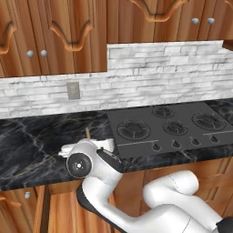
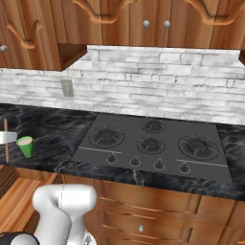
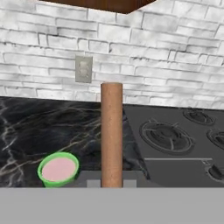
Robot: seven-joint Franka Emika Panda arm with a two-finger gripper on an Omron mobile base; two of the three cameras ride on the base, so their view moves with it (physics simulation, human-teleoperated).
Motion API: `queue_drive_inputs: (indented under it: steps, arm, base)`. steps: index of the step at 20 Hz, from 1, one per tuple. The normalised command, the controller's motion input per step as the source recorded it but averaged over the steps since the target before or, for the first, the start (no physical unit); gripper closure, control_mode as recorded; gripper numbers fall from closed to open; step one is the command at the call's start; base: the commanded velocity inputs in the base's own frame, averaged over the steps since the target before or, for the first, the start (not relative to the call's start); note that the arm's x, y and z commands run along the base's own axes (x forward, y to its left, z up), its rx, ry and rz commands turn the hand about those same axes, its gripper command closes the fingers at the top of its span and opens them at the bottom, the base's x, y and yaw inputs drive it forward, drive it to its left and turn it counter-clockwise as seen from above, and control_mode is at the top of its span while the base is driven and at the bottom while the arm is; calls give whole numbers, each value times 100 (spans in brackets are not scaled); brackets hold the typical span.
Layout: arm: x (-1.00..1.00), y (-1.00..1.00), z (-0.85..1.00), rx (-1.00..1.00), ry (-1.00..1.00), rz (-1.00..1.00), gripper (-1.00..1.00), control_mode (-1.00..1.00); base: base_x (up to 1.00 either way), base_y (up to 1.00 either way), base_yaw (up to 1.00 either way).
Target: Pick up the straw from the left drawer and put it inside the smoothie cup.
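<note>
My gripper (image 3: 111,184) is shut on the straw (image 3: 111,135), which stands upright as a tan stick rising from between the fingers. The smoothie cup (image 3: 58,169), green with pink contents, sits on the black marble counter down and to the left of the straw, apart from it. In the right base view the straw (image 2: 6,141) and the white gripper (image 2: 4,138) are at the left edge, just left of the cup (image 2: 25,146). In the left base view the straw (image 1: 87,133) pokes up above the hand (image 1: 88,145); the arm hides the cup. A dark brown corner of the left drawer (image 2: 5,178) shows below.
A black stove top (image 2: 150,143) with several burners and knobs lies right of the cup. A white brick wall with an outlet (image 3: 83,68) stands behind, under wooden upper cabinets (image 1: 50,36). Lower cabinet fronts (image 2: 143,210) run below the counter edge.
</note>
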Motion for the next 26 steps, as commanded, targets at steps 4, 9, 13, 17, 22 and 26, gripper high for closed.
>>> queue_drive_inputs:
  steps: [4, 9, 13, 17, 22, 26]
  arm:
    - [23, 0, 46, 0, 0, 0, 100, -100]
    - [24, 0, 24, 0, 0, 0, 100, -100]
    - [47, 0, 0, 0, 0, 0, 100, -100]
    - [51, 0, 0, 0, 0, 0, 100, -100]
    - [38, 0, -1, -1, 0, 0, 100, -100]
    - [32, 8, -14, -4, 0, 0, 100, -100]
  base:
    - [0, 0, 0]
    - [0, 0, 0]
    - [0, 0, 0]
    - [0, 0, 0]
    - [0, 0, 0]
    - [0, 0, 0]
